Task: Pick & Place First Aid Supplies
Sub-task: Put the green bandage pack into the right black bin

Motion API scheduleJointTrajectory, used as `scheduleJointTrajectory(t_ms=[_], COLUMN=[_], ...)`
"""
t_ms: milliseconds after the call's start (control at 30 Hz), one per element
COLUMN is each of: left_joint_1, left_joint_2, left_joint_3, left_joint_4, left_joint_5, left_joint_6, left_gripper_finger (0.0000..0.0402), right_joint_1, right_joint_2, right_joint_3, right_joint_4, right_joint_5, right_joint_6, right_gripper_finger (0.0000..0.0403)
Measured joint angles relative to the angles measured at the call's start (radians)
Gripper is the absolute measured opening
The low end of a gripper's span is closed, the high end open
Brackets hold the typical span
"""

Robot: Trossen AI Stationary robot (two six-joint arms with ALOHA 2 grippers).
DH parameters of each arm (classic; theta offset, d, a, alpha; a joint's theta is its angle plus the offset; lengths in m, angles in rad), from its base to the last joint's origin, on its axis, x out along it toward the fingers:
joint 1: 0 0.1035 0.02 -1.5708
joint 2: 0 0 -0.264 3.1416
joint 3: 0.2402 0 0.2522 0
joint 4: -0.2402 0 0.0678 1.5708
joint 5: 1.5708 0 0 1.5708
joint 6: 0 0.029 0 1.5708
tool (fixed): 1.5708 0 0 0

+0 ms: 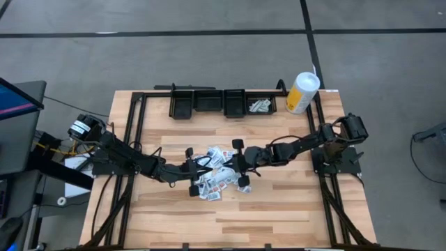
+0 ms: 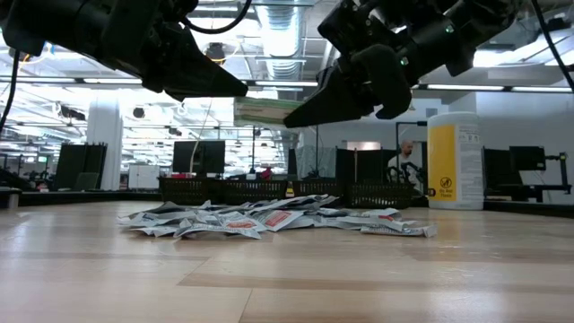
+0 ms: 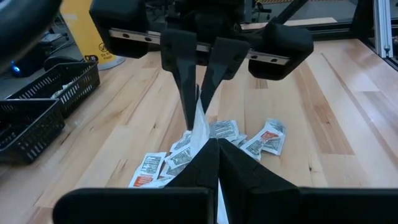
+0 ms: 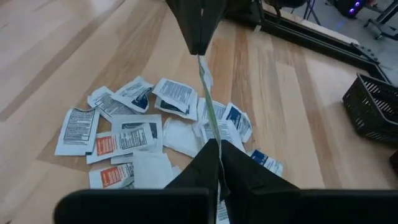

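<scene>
The first aid supplies, small flat white packets with grey-blue and red print, lie in a loose pile (image 1: pixel 214 178) (image 2: pixel 269 220) (image 4: pixel 134 134) at the table's middle. One packet (image 2: pixel 260 109) hangs above the pile, stretched between both grippers. My left gripper (image 3: pixel 217 144) comes from the table's left and is shut on one end of it. My right gripper (image 4: pixel 219 146) comes from the right and is shut on the other end. In both wrist views the packet shows edge-on. My left gripper pinches the packet's left end (image 3: pixel 204 132) between its two fingers, reaching in almost level from the table's left. The packet is lifted clear of the pile and runs on to the other gripper. My right gripper pinches the packet's right end (image 4: pixel 213 127) between its two fingers, slanting down from the table's right. The packet spans the short gap between the two pairs of fingertips and touches nothing below.
A row of black baskets (image 1: pixel 223 103) stands along the far edge; the rightmost (image 1: pixel 261 106) holds a few packets. A tall white-and-yellow canister (image 1: pixel 302 92) stands at the far right. Bare wooden table (image 1: pixel 279 216) lies near the front edge.
</scene>
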Motion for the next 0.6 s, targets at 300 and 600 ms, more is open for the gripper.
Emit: scheduleJointTrajectory(t_ms=[300, 600], left_joint_1=[0.062, 0.16], left_joint_2=[-0.011, -0.081], left_joint_3=[0.0, 0.0], left_joint_4=[0.016, -0.007], left_joint_5=[-0.044, -0.045], left_joint_6=[-0.122, -0.035], left_gripper_finger=[0.0044, 0.0104], right_joint_1=[-0.041, -0.142], right_joint_2=[0.0, 0.0], right_joint_3=[0.0, 0.0], right_joint_4=[-0.037, -0.135], right_joint_5=[-0.053, -0.052], right_joint_6=[-0.026, -0.026], right_gripper_finger=[0.0001, 0.0001])
